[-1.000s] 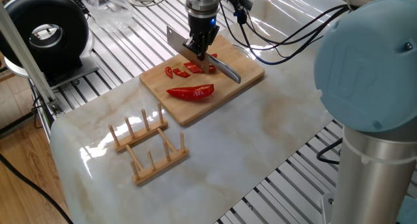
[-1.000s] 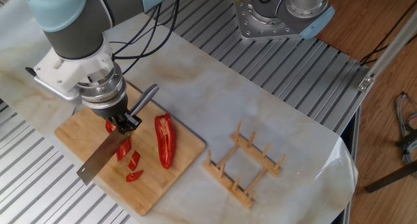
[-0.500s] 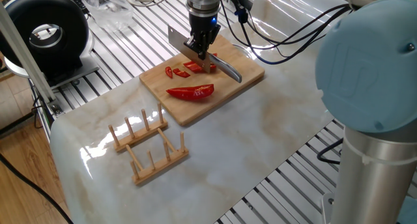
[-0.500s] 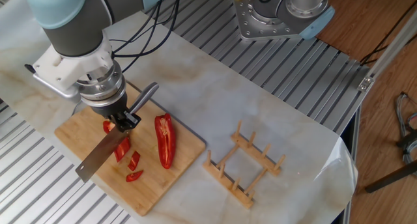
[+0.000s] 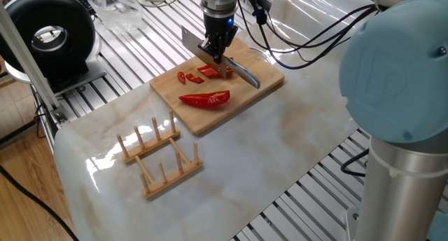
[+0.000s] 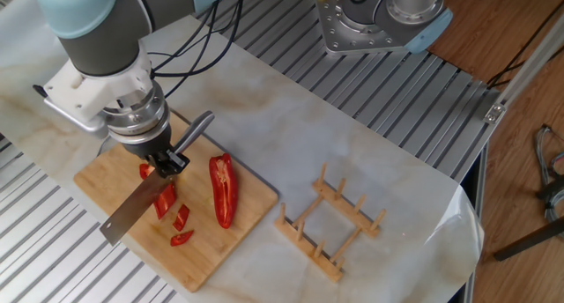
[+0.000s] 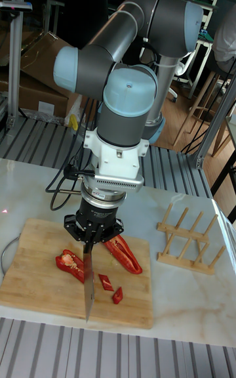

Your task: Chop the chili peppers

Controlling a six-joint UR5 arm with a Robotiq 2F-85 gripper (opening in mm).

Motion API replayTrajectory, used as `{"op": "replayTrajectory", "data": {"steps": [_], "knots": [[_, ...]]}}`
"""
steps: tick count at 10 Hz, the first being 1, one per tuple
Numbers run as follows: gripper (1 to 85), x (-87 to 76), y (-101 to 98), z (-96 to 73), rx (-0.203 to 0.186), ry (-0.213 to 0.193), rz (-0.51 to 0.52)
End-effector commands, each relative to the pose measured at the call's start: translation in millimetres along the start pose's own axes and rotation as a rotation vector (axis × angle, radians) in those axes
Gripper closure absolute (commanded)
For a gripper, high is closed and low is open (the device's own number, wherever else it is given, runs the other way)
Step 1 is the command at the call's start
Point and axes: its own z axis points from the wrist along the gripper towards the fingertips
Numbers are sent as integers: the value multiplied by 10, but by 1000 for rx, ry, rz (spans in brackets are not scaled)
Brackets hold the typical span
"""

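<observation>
A wooden cutting board (image 5: 253, 89) (image 6: 95, 176) (image 7: 26, 266) holds the chili peppers. One long red half (image 5: 204, 99) (image 6: 223, 190) (image 7: 124, 253) lies whole. The other is partly cut: a bigger piece (image 7: 69, 261) remains, and small bits (image 5: 184, 78) (image 6: 181, 218) (image 7: 105, 281) lie beside it. My gripper (image 5: 217, 50) (image 6: 163, 165) (image 7: 92, 237) is shut on a knife, which it holds above the cut pepper. The blade (image 5: 192, 43) (image 6: 137, 210) (image 7: 87, 283) slopes down over the bits and the grey handle (image 5: 242, 74) (image 6: 196, 131) sticks out behind.
A wooden peg rack (image 5: 157, 157) (image 6: 330, 224) (image 7: 187, 240) stands on the marble top beside the board. A black round device (image 5: 49, 34) sits at one corner, cables run behind the arm, and its base (image 6: 379, 17) stands across the table.
The knife has stayed above the board with the gripper. The pepper pieces have not moved.
</observation>
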Motion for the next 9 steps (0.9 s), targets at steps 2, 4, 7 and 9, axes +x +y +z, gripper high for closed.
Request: {"op": "replayTrajectory", "data": {"steps": [2,4,7,9], "knots": [[843,-26,69,-12,-31,-9,10],[843,-31,68,-10,-30,-9,13],[843,-25,44,-6,-22,-9,22],[843,2,58,-6,-28,2,25]]}}
